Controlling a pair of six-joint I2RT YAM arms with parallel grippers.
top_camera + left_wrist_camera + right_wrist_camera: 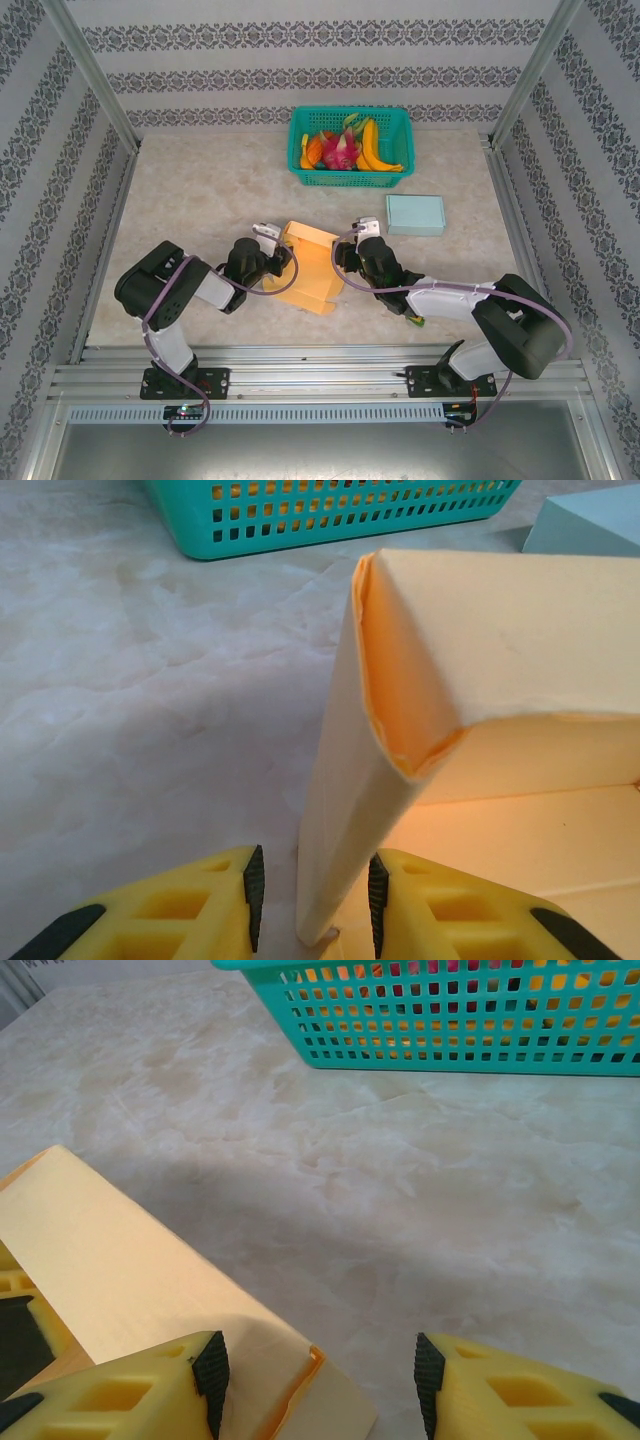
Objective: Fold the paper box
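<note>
The paper box (312, 270) is pale yellow and lies partly folded at the table's middle, between both arms. My left gripper (283, 258) is at its left side. In the left wrist view the gripper (315, 895) straddles the box's upright left wall (345, 810); the right pad is close against the wall and the left pad (254, 895) stands apart from it. My right gripper (347, 255) is at the box's right side. In the right wrist view it (320, 1380) is open, its left finger over a box panel (120, 1260) and its right finger over bare table.
A teal basket (350, 172) of fruit stands at the back centre, ahead of both wrists (330, 525) (450, 1030). A light-blue closed box (415, 214) lies right of the paper box. Metal rails line the table's sides and near edge.
</note>
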